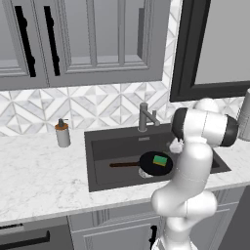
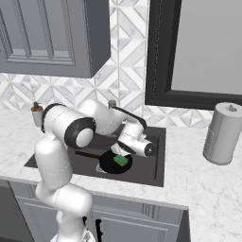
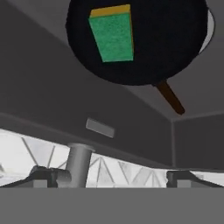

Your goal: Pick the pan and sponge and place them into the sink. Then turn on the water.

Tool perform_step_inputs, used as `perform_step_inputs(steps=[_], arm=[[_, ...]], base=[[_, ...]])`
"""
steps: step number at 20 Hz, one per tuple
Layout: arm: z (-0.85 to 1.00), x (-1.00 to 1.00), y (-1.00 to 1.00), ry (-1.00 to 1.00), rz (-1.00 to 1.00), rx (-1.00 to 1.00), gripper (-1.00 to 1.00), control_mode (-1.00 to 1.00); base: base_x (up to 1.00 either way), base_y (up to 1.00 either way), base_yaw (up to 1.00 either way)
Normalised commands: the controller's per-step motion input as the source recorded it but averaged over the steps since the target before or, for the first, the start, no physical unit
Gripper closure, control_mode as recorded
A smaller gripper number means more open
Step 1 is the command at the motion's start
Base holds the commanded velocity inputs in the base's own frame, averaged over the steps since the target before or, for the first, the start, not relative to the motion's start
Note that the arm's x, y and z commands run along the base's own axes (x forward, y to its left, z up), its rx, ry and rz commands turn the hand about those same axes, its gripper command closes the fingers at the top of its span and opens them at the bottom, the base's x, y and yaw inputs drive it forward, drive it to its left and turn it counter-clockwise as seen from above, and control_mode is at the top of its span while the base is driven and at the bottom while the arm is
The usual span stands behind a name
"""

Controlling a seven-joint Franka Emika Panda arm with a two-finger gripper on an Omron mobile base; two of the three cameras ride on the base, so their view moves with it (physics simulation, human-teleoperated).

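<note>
The black pan lies flat on the floor of the dark sink, its brown handle pointing left. The green and yellow sponge rests on the pan. From the right base view the pan and sponge sit just below my gripper. The hand view looks over the pan and sponge, with my gripper open and nothing between its widely spread fingertips. No water runs from the grey faucet.
A soap dispenser stands on the marble counter left of the sink. A grey paper towel roll stands at the right. Grey wall cabinets hang above, and the faucet base is close to my hand.
</note>
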Motion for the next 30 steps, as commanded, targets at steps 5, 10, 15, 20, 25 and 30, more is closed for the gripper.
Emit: perform_step_inputs(steps=[5,10,15,20,25,30], arm=[[0.41,-0.19,0.00,-0.09,-0.17,0.08,-1.00,-1.00],[0.55,0.00,-0.02,-0.03,-0.02,0.13,-1.00,-1.00],[0.35,0.00,-0.31,0.00,0.03,0.16,-1.00,-1.00],[0.03,0.00,-0.33,0.00,0.07,0.10,-1.00,-1.00],[-0.08,0.17,-0.12,-0.01,0.13,0.00,-1.00,-1.00],[-0.02,0.37,0.00,-0.07,0.13,0.00,-1.00,-1.00]], base=[[0.00,0.00,0.00],[0.00,0.00,0.00],[0.00,0.00,0.00],[0.00,0.00,0.00],[0.00,0.00,0.00],[0.00,0.00,0.00]])
